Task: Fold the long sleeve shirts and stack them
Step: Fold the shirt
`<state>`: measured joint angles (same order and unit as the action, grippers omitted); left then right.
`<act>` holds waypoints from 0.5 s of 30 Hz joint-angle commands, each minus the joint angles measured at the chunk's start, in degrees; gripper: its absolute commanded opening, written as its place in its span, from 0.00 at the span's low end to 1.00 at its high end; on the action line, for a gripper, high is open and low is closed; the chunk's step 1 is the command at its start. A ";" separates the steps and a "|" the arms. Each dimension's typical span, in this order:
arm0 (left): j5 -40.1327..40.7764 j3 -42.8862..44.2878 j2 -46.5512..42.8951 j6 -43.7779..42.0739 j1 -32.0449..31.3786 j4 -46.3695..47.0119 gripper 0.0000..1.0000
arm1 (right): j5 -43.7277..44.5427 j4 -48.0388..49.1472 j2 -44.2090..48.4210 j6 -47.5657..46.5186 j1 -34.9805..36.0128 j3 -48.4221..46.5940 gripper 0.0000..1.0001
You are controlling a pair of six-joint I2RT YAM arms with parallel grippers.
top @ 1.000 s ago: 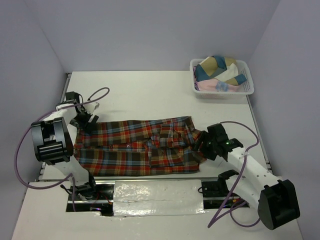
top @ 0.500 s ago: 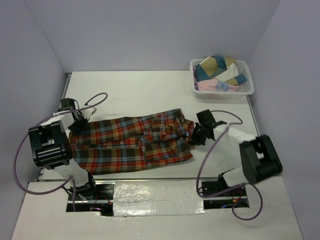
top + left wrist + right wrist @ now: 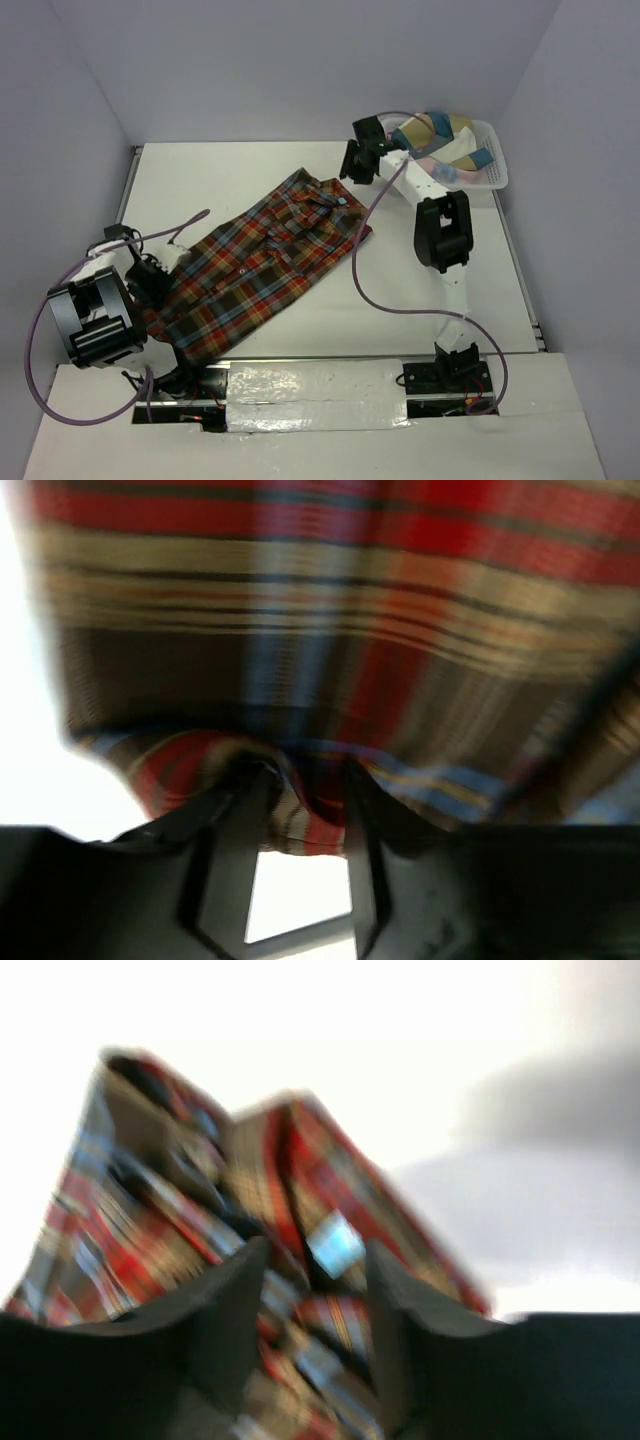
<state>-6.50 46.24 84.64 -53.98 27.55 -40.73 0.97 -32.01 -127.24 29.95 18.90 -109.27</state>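
The plaid flannel long sleeve shirt lies spread diagonally on the white table, collar towards the far right. My left gripper sits at the shirt's near-left edge. In the left wrist view my left gripper is partly open around a bunched fold of the shirt. My right gripper is high at the far right, just past the collar. In the blurred right wrist view my right gripper is open, with the shirt and its blue neck label below it.
A white slotted basket stands at the far right corner with other folded cloth heaped in it, close to my right gripper. The right arm reaches far across the table. Purple cables loop beside both arms.
The shirt swung from lying crosswise to a diagonal, collar end now farther back. My right gripper moved far back towards the basket and off the cloth. My left gripper moved nearer with the hem.
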 commanded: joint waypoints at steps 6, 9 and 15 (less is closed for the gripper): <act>-1.86 1.82 -0.88 -10.27 0.57 -18.59 0.57 | 7.55 -8.01 5.66 -5.88 0.44 -8.35 0.62; -2.63 10.16 0.08 -8.26 1.01 -20.70 0.59 | 5.20 -2.65 16.01 -1.33 1.05 11.63 0.63; -8.43 27.40 5.08 -4.92 1.01 -24.13 0.64 | 1.05 7.83 26.78 10.10 4.39 36.38 0.63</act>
<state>-10.07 68.90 87.31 -60.53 28.29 -60.45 4.03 -31.31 -102.65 33.12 20.99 -79.55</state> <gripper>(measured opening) 0.637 0.626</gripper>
